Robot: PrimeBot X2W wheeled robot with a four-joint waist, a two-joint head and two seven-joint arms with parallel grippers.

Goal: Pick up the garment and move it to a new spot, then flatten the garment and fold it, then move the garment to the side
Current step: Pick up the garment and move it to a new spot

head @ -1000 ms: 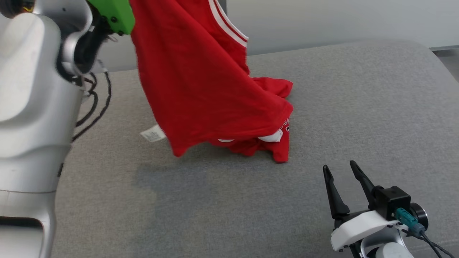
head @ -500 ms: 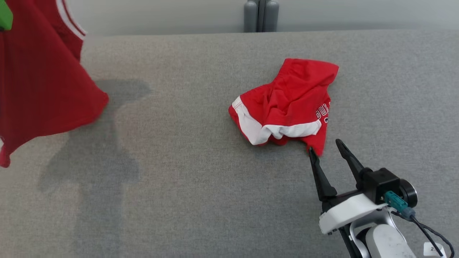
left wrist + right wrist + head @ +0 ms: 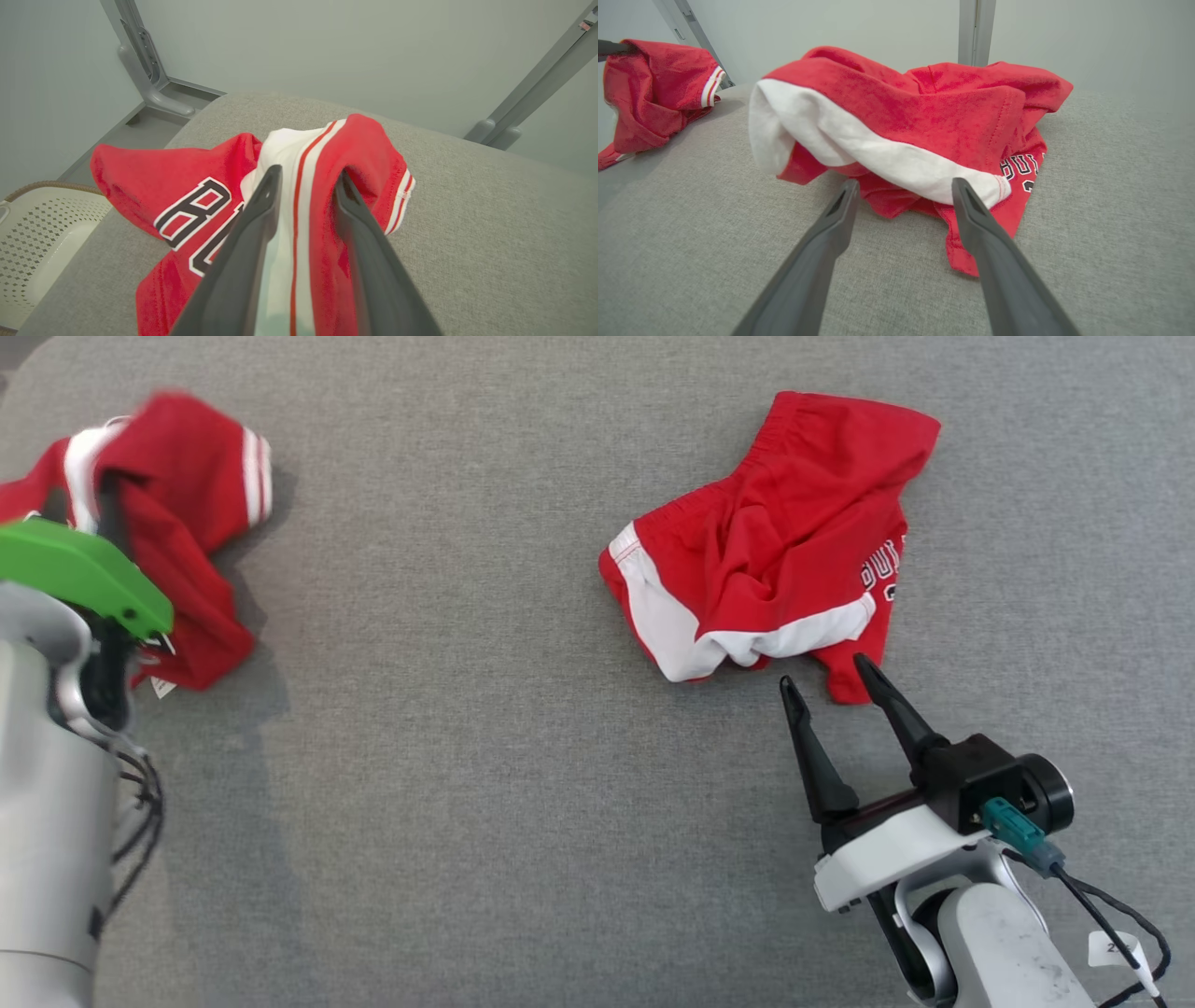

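The garment (image 3: 196,504), a red jersey with white-striped trim and black lettering, lies crumpled at the table's far left; it is also the red heap (image 3: 654,88) at the left of the right wrist view. My left gripper (image 3: 82,485), under its green housing, sits low over the jersey. In the left wrist view the left gripper (image 3: 309,171) stands open, with the jersey's (image 3: 196,186) white striped band lying loose between the fingers. My right gripper (image 3: 825,670) is open and holds nothing, its tips just short of red shorts (image 3: 794,532) with a white band.
The grey padded table (image 3: 467,756) stretches wide between the two red pieces. The shorts (image 3: 924,107) rise right in front of the right gripper (image 3: 906,182). A white perforated basket (image 3: 37,233) stands off the table's left corner, with grey posts (image 3: 145,60) behind.
The head camera has swung and tilted down. The jersey, hanging high from my left gripper before, now lies heaped on the table, and the left jaws have parted. The right gripper is nearer the shorts.
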